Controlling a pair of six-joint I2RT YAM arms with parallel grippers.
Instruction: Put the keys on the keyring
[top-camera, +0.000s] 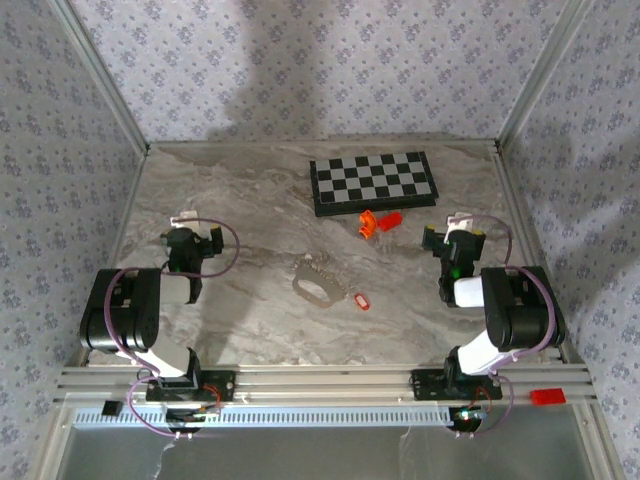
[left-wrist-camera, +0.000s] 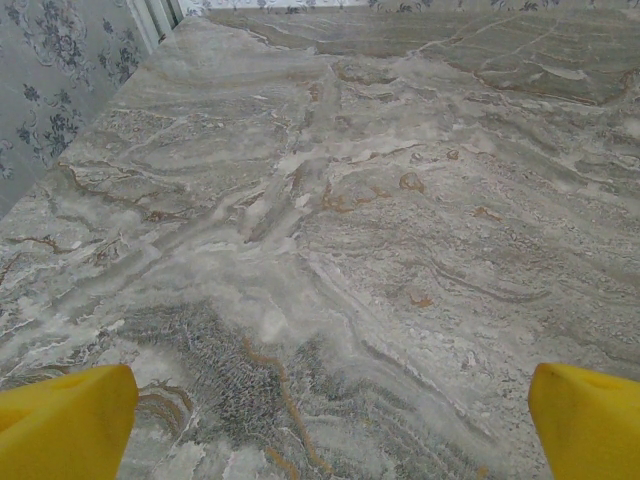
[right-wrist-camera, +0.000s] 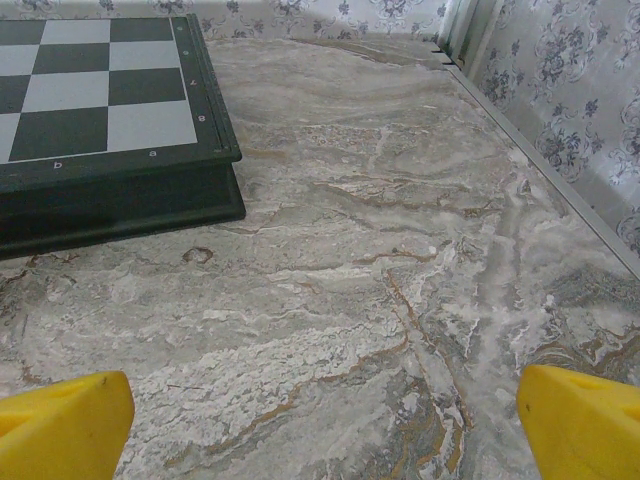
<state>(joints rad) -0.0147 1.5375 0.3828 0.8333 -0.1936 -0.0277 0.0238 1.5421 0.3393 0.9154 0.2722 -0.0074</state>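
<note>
The pale beige oval keyring (top-camera: 314, 288) lies flat on the marble table near its middle, a short beaded chain at its upper end. Just right of it lies the key with its small red tag (top-camera: 362, 301). My left gripper (top-camera: 193, 238) hovers over the left side of the table, well left of the keyring, open with nothing between its yellow fingertips (left-wrist-camera: 65, 420). My right gripper (top-camera: 455, 236) is over the right side, right of the key, also open and empty, its yellow fingertips (right-wrist-camera: 590, 418) wide apart.
A black-and-white chessboard (top-camera: 372, 181) lies at the back centre, its corner showing in the right wrist view as chessboard (right-wrist-camera: 110, 110). Orange plastic pieces (top-camera: 378, 221) lie just in front of it. Patterned walls and metal rails enclose the table (top-camera: 240, 200).
</note>
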